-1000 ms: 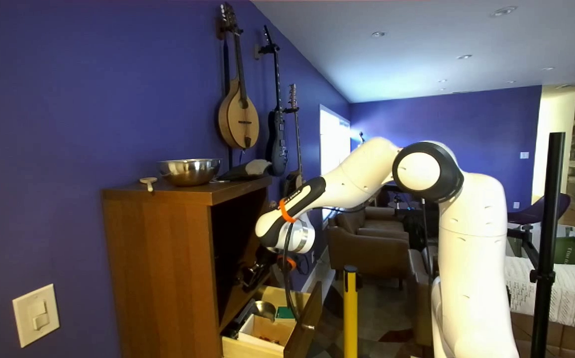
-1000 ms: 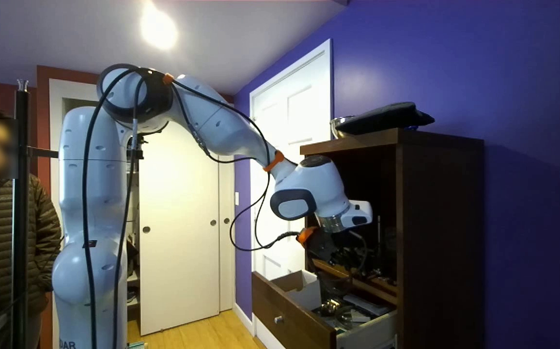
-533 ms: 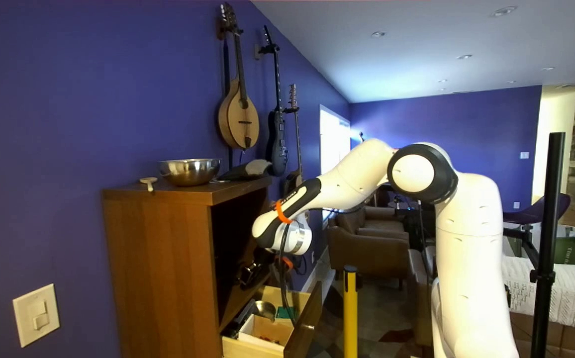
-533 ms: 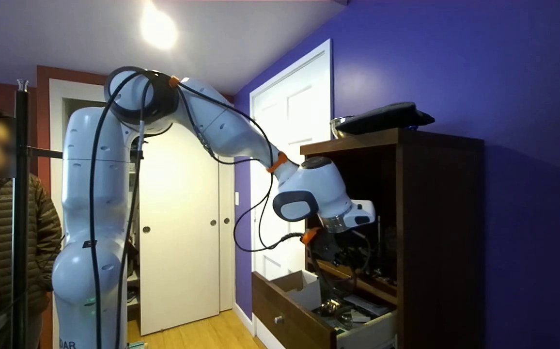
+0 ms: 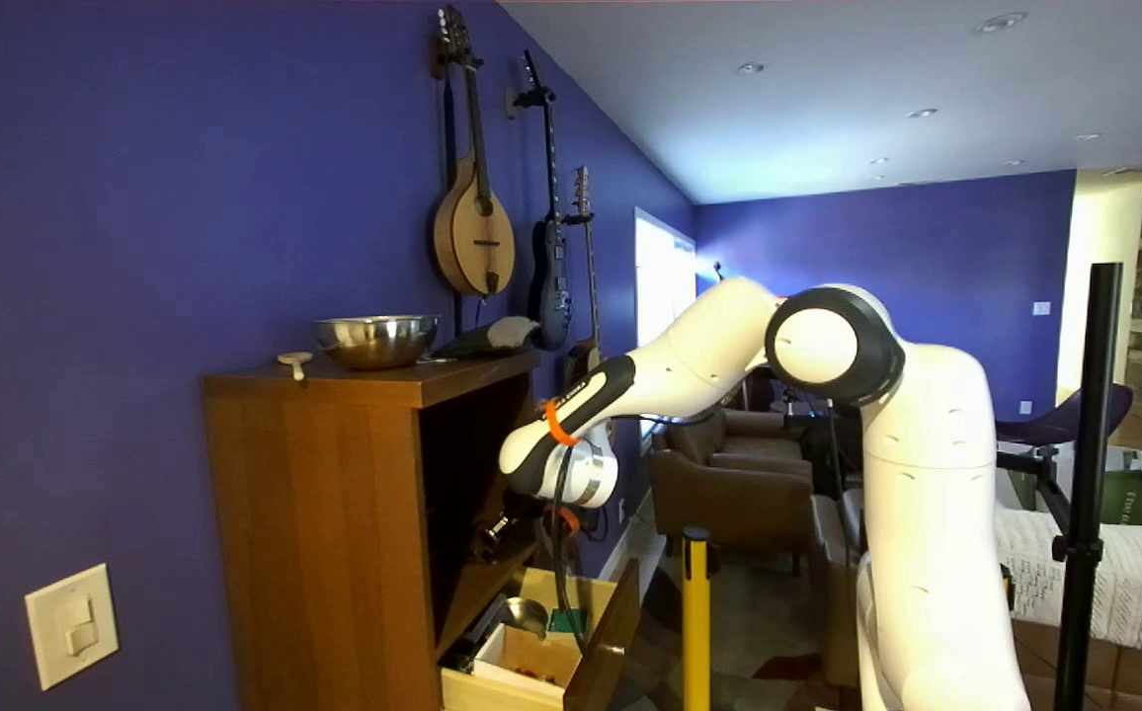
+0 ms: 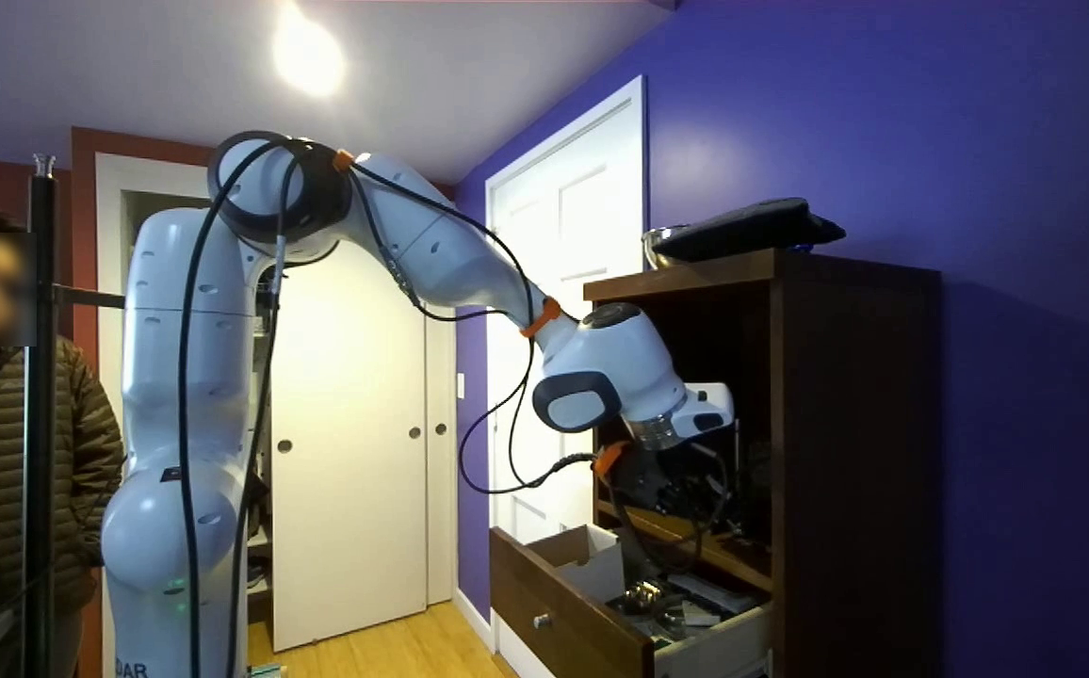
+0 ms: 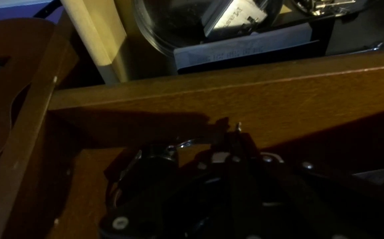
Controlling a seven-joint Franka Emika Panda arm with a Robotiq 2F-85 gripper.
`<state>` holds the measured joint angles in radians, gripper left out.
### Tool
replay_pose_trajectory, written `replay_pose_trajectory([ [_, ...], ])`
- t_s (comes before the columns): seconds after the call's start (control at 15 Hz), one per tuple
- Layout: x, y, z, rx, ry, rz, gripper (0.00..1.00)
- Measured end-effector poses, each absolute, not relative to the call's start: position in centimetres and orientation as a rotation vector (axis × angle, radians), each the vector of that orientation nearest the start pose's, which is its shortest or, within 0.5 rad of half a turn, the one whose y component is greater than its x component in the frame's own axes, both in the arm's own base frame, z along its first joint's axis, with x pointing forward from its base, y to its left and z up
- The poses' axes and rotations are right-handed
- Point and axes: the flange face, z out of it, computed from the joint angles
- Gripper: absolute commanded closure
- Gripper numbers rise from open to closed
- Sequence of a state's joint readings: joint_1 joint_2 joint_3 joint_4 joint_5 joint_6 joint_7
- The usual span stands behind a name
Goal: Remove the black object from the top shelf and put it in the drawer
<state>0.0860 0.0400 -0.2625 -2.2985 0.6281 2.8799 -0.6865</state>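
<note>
In the wrist view the black object [image 7: 153, 165] is a dark, rounded thing with a shiny wire handle, low in the cabinet's upper compartment. My gripper [image 7: 237, 135] has its fingers together beside it. The wire runs up to the fingertips and a thin bright bit sticks out between them, so the handle appears pinched. Deep shadow hides most of the object. An exterior view has the gripper [image 5: 488, 543] inside the top shelf [image 5: 462, 444], tilted downward. The drawer [image 6: 723, 640] below is pulled out, its pale side showing in both exterior views.
A wooden front lip [image 7: 225, 88] separates the compartment from the drawer. Inside the drawer are a white box [image 6: 592, 574], a metal bowl [image 5: 529, 614] and several small things. Side panels [image 6: 855, 452] flank the opening. On the cabinet's top stand a steel bowl [image 5: 378, 341] and a dark soft item [image 6: 752, 231].
The arm has shifted slightly toward the cabinet and the hand sits a little deeper in the compartment. The gripper's jaws have come together. The drawer has not moved.
</note>
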Motion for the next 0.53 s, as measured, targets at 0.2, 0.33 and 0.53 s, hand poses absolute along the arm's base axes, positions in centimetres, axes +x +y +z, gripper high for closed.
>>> replay_pose_trajectory([
  [0.2,53.5,-12.9,39.6,-2.918,0.054,-0.93,0.99],
  [0.33,53.0,-12.7,41.1,-2.88,-0.014,-0.924,0.99],
  [0.53,51.1,-13.1,43.2,-2.814,-0.195,-0.79,0.99],
])
